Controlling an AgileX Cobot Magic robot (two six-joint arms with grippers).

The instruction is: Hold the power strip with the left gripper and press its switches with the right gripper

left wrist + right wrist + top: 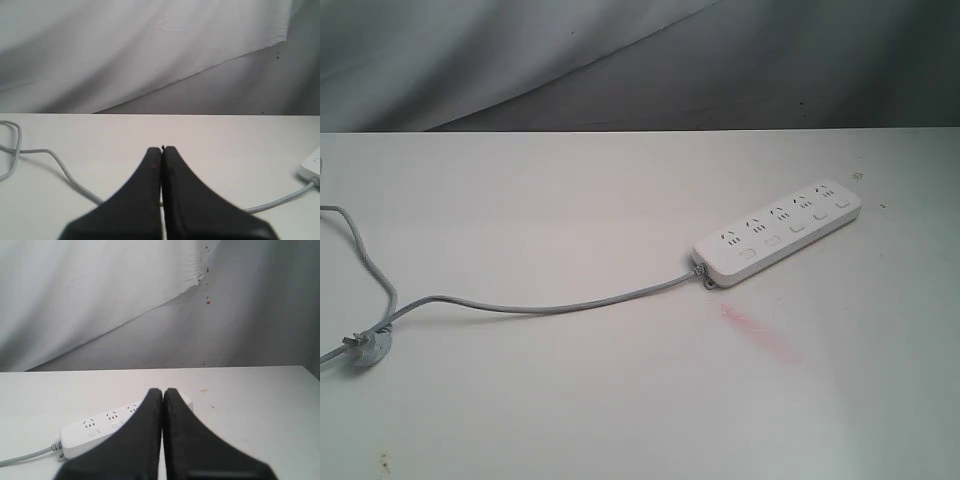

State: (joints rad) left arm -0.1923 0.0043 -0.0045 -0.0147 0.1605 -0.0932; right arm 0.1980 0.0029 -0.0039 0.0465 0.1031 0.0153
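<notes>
The black two-finger left gripper (161,148) has its fingers pressed together, holding nothing; the black right gripper (163,390) the same; the long flat white plastic power strip (780,233) lies free at three o'clock on the white table (570,420), small white switches (796,228) along its five-o'clock edge; its thin grey cord (550,306) trails to eight o'clock.

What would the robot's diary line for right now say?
stage: not started | power strip: lying free, cord attached | left gripper: shut, empty | right gripper: shut, empty | switches: none touched
</notes>
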